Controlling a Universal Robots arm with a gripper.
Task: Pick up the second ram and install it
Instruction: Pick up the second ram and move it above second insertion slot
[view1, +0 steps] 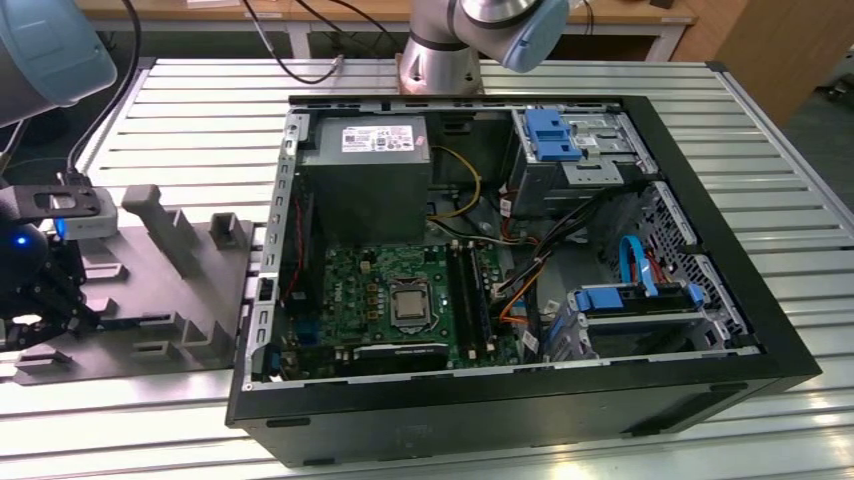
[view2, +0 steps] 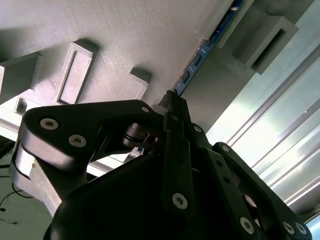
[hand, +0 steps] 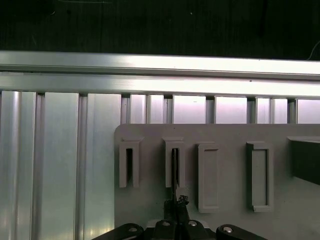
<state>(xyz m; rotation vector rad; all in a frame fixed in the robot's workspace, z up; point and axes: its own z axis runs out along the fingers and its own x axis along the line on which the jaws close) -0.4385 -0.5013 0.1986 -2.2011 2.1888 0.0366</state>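
We are gripping the second ram (view2: 196, 60) with our hand (view2: 170, 101) closed on its thin edge while it is standing upright in a slot of the grey holder (hand: 230, 134) on the bench (hand: 60, 165), which is propping it on edge for a straight lift.

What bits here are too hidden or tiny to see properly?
The memory stick: the first wrist view sees it edge-on in the grey holder, so its chips are hidden.
Its near end: covered by the end effector in the second wrist view.
In the exterior view, the left edge cuts off part of the end effector.
The computer's memory slots: too small in the exterior view to tell if filled.
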